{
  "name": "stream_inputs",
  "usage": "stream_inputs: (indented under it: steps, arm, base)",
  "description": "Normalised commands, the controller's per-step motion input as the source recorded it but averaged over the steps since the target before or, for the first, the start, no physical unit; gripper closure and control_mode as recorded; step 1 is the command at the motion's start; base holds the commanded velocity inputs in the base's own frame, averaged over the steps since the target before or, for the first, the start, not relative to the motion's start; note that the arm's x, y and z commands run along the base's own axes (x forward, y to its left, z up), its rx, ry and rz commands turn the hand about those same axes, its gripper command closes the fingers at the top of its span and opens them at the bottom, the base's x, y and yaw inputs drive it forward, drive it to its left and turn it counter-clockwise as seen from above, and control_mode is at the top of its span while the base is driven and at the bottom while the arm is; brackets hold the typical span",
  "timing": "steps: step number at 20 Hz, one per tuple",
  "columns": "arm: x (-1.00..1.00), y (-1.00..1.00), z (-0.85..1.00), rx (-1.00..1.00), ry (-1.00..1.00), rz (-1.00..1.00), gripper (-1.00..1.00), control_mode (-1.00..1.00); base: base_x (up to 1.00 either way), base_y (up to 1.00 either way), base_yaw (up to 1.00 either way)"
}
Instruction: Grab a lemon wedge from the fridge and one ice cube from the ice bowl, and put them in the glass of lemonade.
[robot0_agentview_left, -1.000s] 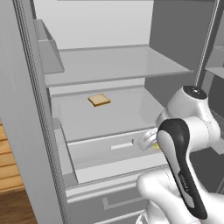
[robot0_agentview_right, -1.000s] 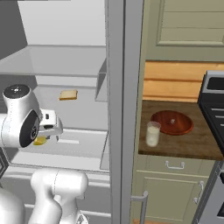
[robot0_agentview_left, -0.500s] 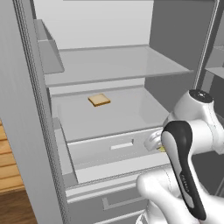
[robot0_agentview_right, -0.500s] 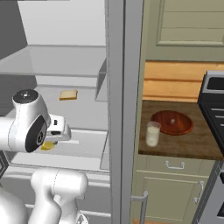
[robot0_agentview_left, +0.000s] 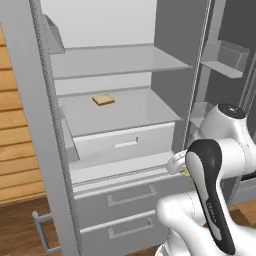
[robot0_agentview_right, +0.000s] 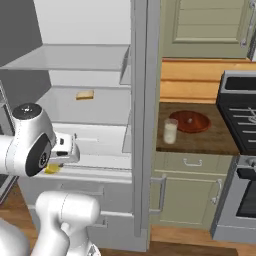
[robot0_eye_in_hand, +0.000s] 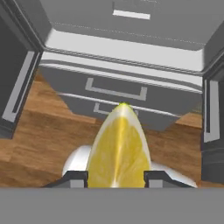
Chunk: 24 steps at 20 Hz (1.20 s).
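Hand view: end effector (robot0_eye_in_hand: 117, 177) clamped on lemon wedge (robot0_eye_in_hand: 118, 148), finger each side, wedge long axis pointing ahead along fingers toward fridge (robot0_eye_in_hand: 131, 57) lower drawers. Right base view: wedge (robot0_agentview_right: 52, 169) held low, outside open fridge (robot0_agentview_right: 90, 107). Glass of lemonade (robot0_agentview_right: 171, 131) well off to right, past fridge door edge, on wooden tabletop (robot0_agentview_right: 200, 142), just beside ice bowl (robot0_agentview_right: 190, 121). Tan slice (robot0_agentview_left: 103, 100) on fridge shelf. Wood floor below.

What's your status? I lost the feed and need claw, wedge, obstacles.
Claw shut on lemon wedge, outside the fridge. Glass of lemonade on counter beside ice bowl. Open fridge door stands between claw and glass.
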Motion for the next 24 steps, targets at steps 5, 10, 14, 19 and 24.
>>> stream_inputs:
  steps: [5,10,14,19,24]
  arm:
    - [0.00,0.00,0.00,0.00,0.00,0.00,1.00,1.00]
    - [0.00,0.00,0.00,0.00,0.00,0.00,1.00,1.00]
    - [0.00,0.00,0.00,0.00,0.00,0.00,1.00,1.00]
    - [0.00,0.00,0.00,0.00,0.00,0.00,1.00,1.00]
    - [0.00,0.00,0.00,0.00,0.00,0.00,1.00,1.00]
  base:
    - [-0.94,0.06,-0.44]
    - [-0.07,0.01,-0.95]
    - [0.00,0.00,-0.96]
    - [0.00,-0.24,-0.86]
    - [0.65,-0.44,-0.38]
